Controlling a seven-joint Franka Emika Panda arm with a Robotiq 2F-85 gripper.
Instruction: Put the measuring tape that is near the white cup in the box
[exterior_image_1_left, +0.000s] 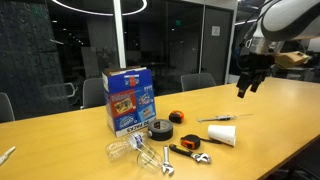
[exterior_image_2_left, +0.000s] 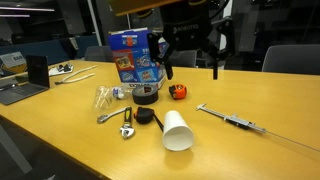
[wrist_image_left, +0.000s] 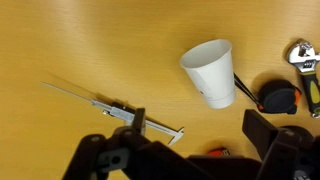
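- White paper cup (exterior_image_2_left: 177, 130) lies on its side closest to the near edge of the wooden worktop (exterior_image_2_left: 265, 150), with its open mouth facing that edge.
- Just left of the cup, touching it or nearly so, sits the black measuring tape (exterior_image_2_left: 146, 117). I take it as the one to move, since it is the tape closest to the cup. A wrench (exterior_image_2_left: 127, 122) lies just left of it again.
- A little farther back is an orange measuring tape (exterior_image_2_left: 180, 92), clearly apart from the cup, with a dark tape roll (exterior_image_2_left: 147, 92) to its left. I judge the orange one the wrong pick.
- Farther back at the left stands the blue and red box (exterior_image_2_left: 135, 55), upright. I cannot tell whether its top is open.
- My hand (exterior_image_2_left: 190, 65) hangs high above the worktop by the cup, empty, its fingers spread wide.
- The black tape lies well below my hand and a little left.
- In the wrist view the black tape sits off to the right, outside my right finger, while the orange tape shows low between my fingers. I would have to shift sideways before coming down.
- The black case looks longer across the wrist view, along the line my fingers close on. A wrist turn may help, though it is too small to be sure.
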